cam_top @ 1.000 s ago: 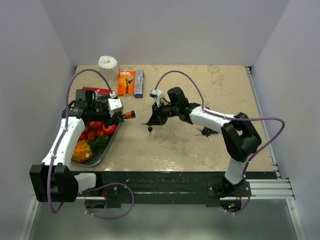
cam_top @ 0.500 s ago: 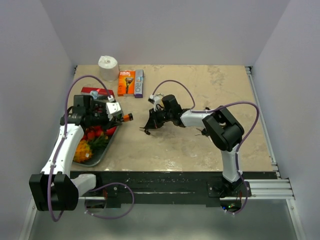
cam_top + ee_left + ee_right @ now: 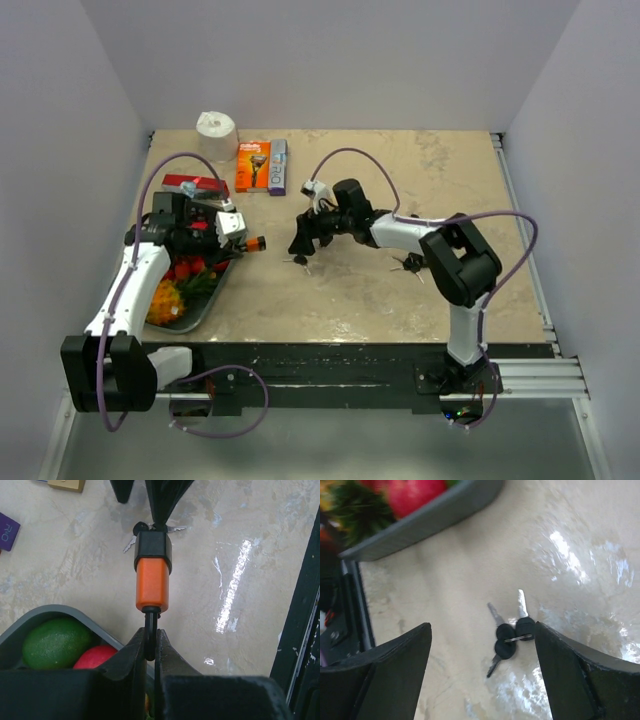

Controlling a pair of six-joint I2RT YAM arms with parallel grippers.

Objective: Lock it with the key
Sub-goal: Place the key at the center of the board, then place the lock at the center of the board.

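Two risks | right gripper (image 3: 482, 630) wide open, empty, straddling key bunch (image 3: 507, 635) lying flat on table (image 3: 445, 580): thin blades may slip the pinch | left gripper (image 3: 150, 647) clamped on padlock (image 3: 152, 582) shackle only: body could swivel during insertion

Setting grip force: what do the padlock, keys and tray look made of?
Padlock: matt orange body, black cap, likely a plastic cover. Keys: shiny bare-metal blades, black heads, probably plastic. Tray: smooth dull grey, plastic by its look.
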